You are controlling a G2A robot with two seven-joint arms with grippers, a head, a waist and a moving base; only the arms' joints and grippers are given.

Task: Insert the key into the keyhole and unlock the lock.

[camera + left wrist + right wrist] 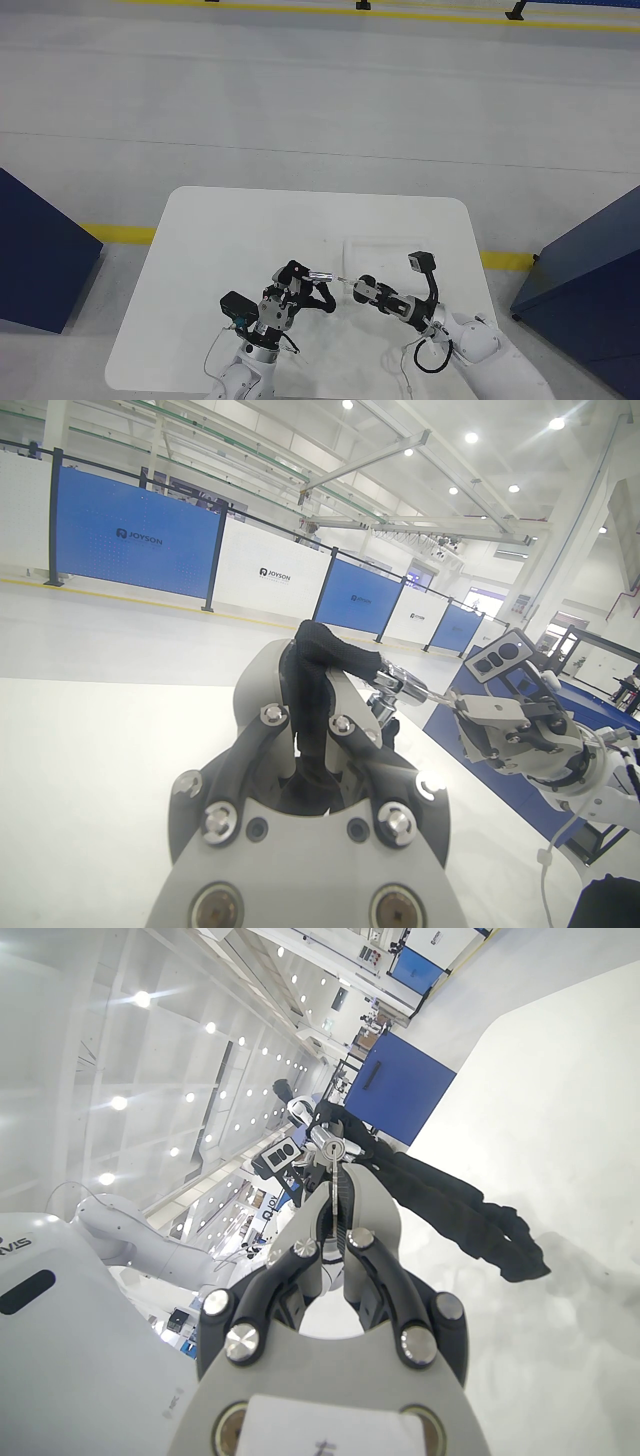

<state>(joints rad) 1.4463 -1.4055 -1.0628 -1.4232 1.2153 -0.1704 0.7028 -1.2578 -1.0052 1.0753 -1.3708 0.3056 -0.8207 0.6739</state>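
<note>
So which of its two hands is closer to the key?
Right. The right gripper pinches the key between its fingers; the left gripper holds the lock at the key's tip.

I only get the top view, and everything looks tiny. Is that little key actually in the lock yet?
Observer: In the right wrist view the key, pinched in the right gripper, has its tip at the round keyhole; how deep, I cannot tell.
Operator: And what holds it steady?
Observer: The left gripper is shut on the black fabric sleeve, just behind the silver lock head.
</note>
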